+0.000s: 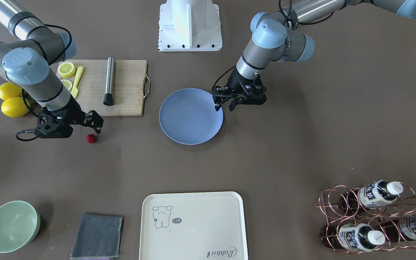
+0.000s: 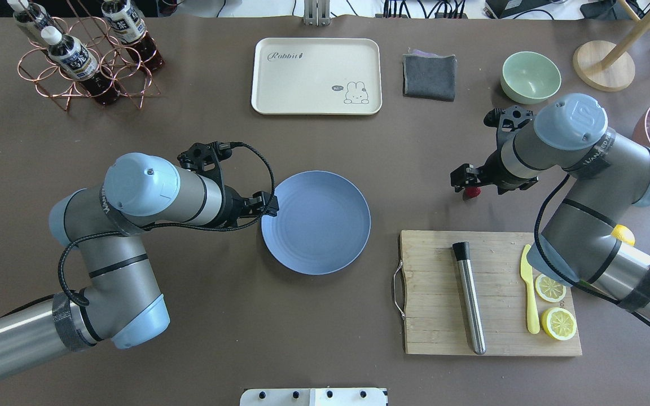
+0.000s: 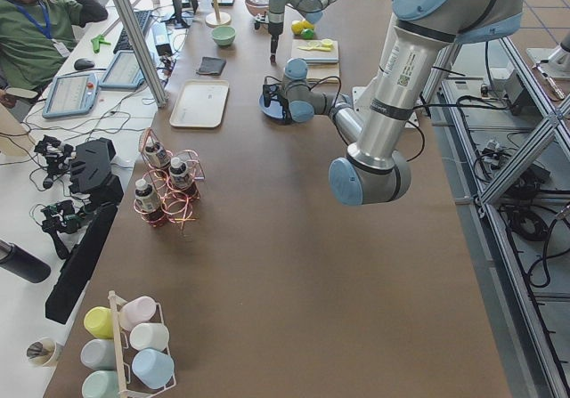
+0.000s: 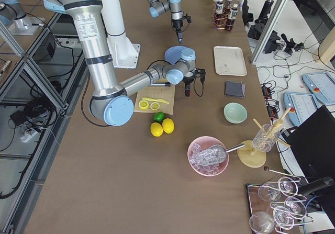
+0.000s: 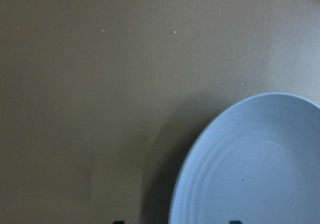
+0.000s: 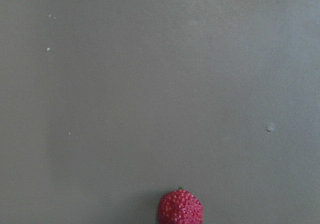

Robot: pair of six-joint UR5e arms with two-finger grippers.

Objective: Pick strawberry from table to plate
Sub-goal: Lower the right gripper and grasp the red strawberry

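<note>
By my reckoning the job has hardly begun. The strawberry [image 1: 91, 138] lies on the table [image 1: 302, 151] at the left of the front view, well apart from the plate [image 1: 190, 124] in the middle, which holds nothing. The right gripper [image 1: 97, 127] hangs just beside the berry and seems not to hold it; its jaws are wide open. The left gripper [image 1: 224, 107] hovers at the plate's right rim, fingers spread with nothing between them. The grasp, carry and drop are all yet to do.
</note>
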